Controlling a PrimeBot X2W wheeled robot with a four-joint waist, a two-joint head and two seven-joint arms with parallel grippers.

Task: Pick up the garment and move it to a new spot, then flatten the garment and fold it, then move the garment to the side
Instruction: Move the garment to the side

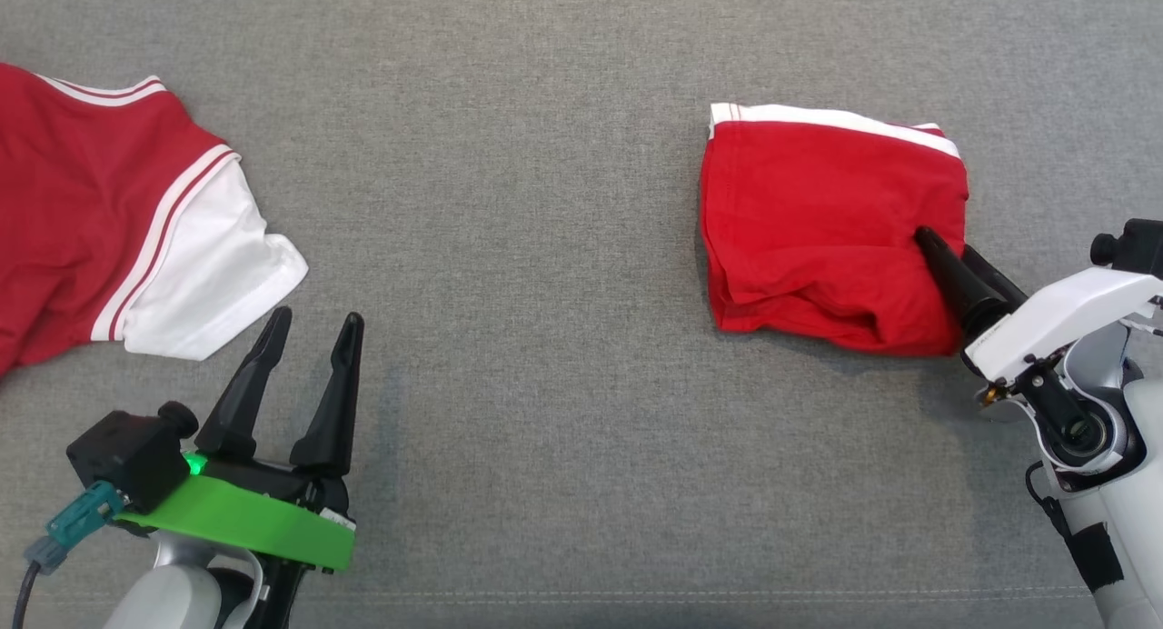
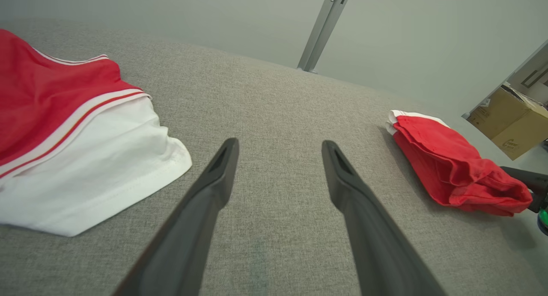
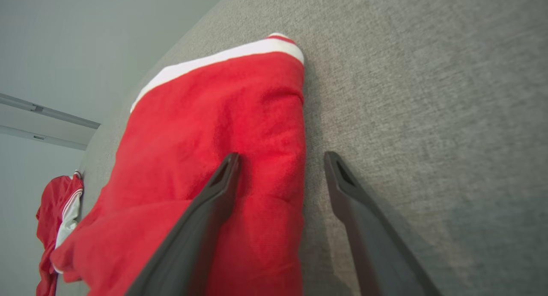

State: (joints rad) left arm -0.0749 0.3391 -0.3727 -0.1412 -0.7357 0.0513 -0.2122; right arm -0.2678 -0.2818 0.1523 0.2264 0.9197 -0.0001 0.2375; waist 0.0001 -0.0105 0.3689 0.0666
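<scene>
The grey fabric worktop [image 1: 545,247] lay flat under everything in view. A second garment [image 1: 91,211], red with a white sleeve [image 1: 209,274], was spread just ahead and to the left of the left pincer [image 1: 318,315]. That pincer stood fully parted and gripped nothing, its tips near the sleeve but apart from it.

The folded garment [image 1: 818,229], red with a white band along its far edge, lay directly ahead of the right pincer [image 3: 281,157]. This pincer was likewise wide apart with nothing clamped. One finger lay over the red cloth, the other over bare worktop just beside the garment's side edge. Contact with the cloth could not be confirmed.

Assessment: folding appeared complete, with the shift to the side outstanding.

Recommended: slide the outer finger under all layers at that edge. Close on the whole stack, then draw it low and slowly, as the rumpled near fold looked liable to open.
</scene>
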